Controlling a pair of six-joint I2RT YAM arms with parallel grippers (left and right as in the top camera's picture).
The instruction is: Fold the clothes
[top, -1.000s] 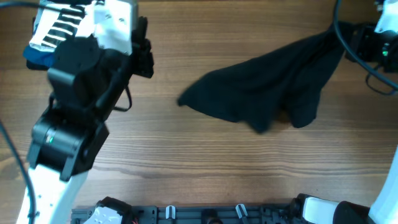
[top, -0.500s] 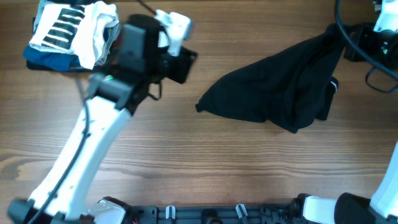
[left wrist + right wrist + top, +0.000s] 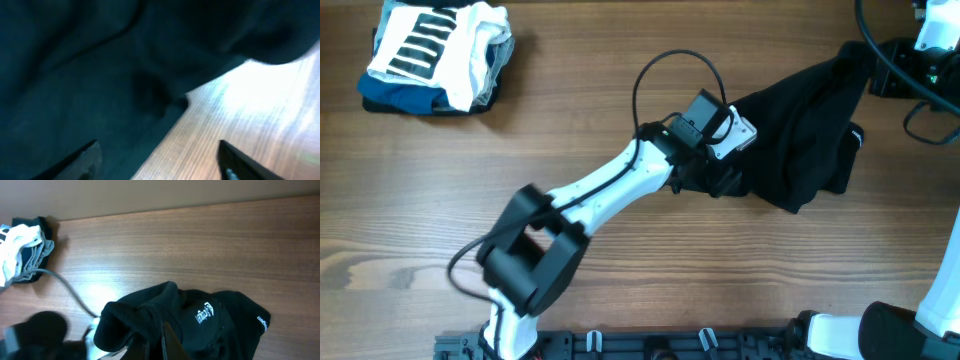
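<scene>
The clothes (image 3: 798, 130) are a black garment bunched at the table's right side, with white lettering (image 3: 202, 314) visible in the right wrist view. My right gripper (image 3: 162, 339) is shut on a thick ribbed edge of the clothes (image 3: 150, 317), holding that end up at the far right (image 3: 876, 70). My left arm stretches across the table, its gripper (image 3: 722, 180) at the garment's left edge. In the left wrist view that gripper (image 3: 160, 162) is open. One fingertip (image 3: 85, 160) is over the dark fabric (image 3: 90, 85), the other over bare wood.
A folded pile of white, black-striped and blue clothes (image 3: 435, 55) sits at the far left corner, also seen in the right wrist view (image 3: 20, 255). A black cable loop (image 3: 670, 70) arcs above the left wrist. A black rail (image 3: 650, 345) runs along the front edge.
My left arm has swung from beside the folded pile rightward to the garment's left edge, and its jaws have opened. The garment's left end has drawn in to the right.
</scene>
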